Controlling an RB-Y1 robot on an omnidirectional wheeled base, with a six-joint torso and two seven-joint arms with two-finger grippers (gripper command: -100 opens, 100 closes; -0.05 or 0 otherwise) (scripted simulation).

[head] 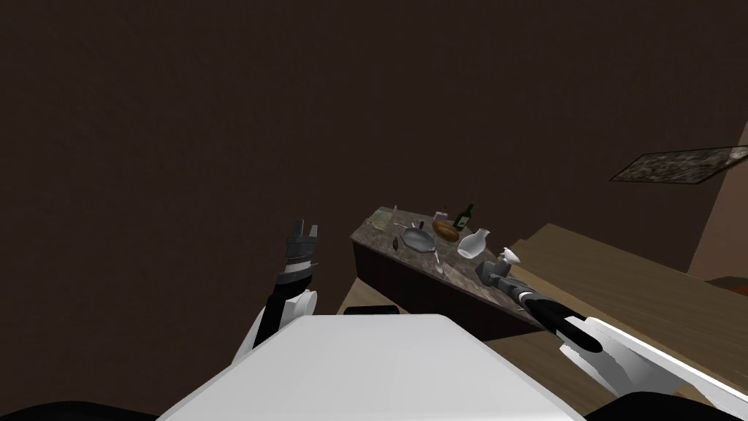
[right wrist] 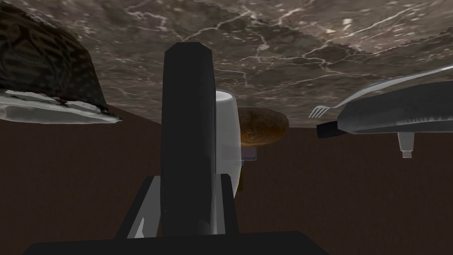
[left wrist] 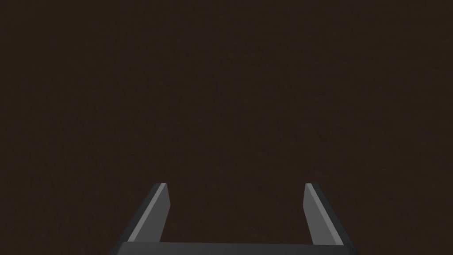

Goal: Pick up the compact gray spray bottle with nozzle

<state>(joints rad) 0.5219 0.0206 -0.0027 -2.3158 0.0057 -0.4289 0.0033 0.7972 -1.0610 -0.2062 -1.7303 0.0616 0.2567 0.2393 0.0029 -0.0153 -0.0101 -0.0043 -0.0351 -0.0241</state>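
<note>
Left hand (head: pixel 306 227) is raised beside the chest, with its two fingers wide apart and nothing between them. To the right of it stands the bench (head: pixel 371 234), which has a brown marbled top. On this top, from left to right, are a grey pan (head: pixel 416 238), a small pinkish bottle, a brown loaf (head: pixel 445 231), a green bottle (head: pixel 464 217) and a clear glass carafe (head: pixel 473 243). A fork (right wrist: pixel 322 111) lies close to the pan. Just right of the carafe, at the near right end of the bench, is the spray bottle (right wrist: pixel 188 115), dark with a white part. The right hand (right wrist: pixel 188 179) holds it, and both fingers press on its sides. Whether the spray bottle touches the top or not, I cannot tell.
</note>
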